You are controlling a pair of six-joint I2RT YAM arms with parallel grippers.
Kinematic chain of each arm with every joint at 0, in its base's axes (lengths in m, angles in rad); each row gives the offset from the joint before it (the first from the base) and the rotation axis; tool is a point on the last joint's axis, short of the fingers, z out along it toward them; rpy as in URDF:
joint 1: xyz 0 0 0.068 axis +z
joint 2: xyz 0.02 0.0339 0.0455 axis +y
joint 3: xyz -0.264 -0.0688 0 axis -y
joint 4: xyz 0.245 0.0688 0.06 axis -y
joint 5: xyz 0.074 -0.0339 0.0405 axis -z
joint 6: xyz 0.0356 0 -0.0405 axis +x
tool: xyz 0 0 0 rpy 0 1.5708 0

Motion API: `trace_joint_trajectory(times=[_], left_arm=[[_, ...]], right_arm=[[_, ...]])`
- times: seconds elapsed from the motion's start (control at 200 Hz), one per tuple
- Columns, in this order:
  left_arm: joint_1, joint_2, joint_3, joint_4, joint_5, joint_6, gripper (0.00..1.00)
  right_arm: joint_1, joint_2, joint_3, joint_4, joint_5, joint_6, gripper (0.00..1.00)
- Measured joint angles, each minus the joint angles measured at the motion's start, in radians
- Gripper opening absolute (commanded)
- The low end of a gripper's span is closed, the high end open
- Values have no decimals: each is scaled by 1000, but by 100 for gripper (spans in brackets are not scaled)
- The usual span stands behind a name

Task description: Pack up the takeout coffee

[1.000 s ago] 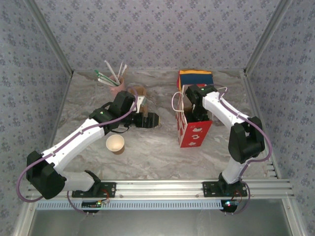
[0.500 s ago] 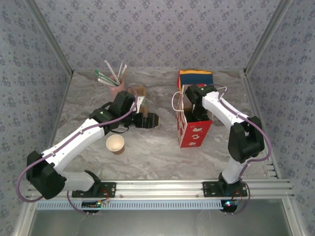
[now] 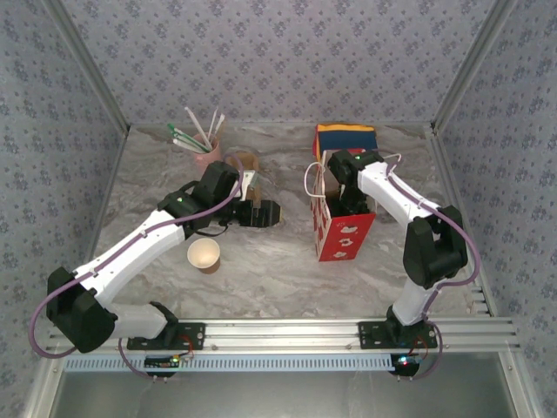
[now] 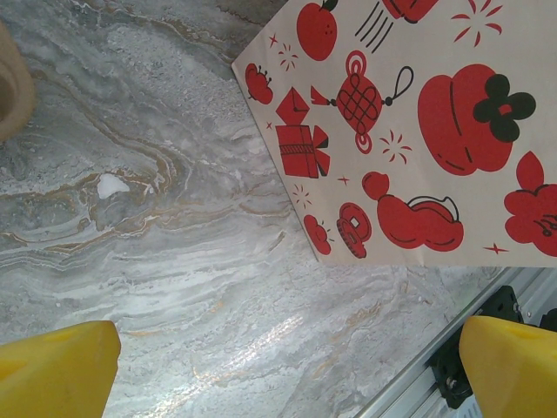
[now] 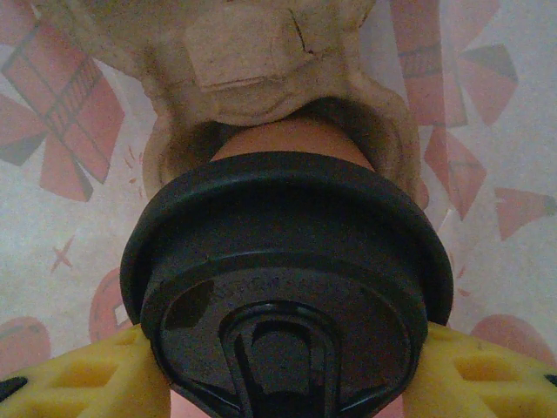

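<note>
The takeout coffee [image 5: 287, 261], a tan cup under a round black lid, is held between the yellow fingers [image 5: 78, 383] of my right gripper [image 5: 287, 383], which is shut on it just under the lid. Its lower end reaches into a hollow of the pulp tray [image 5: 252, 61] inside the red-printed paper bag [image 3: 344, 231]. I cannot tell whether it rests on the bottom. In the top view the right wrist dips into the bag's open mouth. My left gripper [image 3: 277, 212] hangs open over bare table left of the bag [image 4: 409, 131], its fingers [image 4: 57, 370] wide apart and empty.
A lidless paper cup [image 3: 204, 254] stands near the left arm. A pink cup of straws [image 3: 207, 152] and a brown cup [image 3: 248, 162] stand at the back left. A blue, yellow and red box [image 3: 345, 138] is behind the bag. Patterned walls close in three sides.
</note>
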Motion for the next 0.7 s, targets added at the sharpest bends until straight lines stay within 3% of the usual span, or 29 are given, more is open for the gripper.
trace_joint_trajectory(times=[0.7], left_arm=[[0,0,0,0,0,0,100]], right_arm=[[0,39,45,-43,-3,-11,59]])
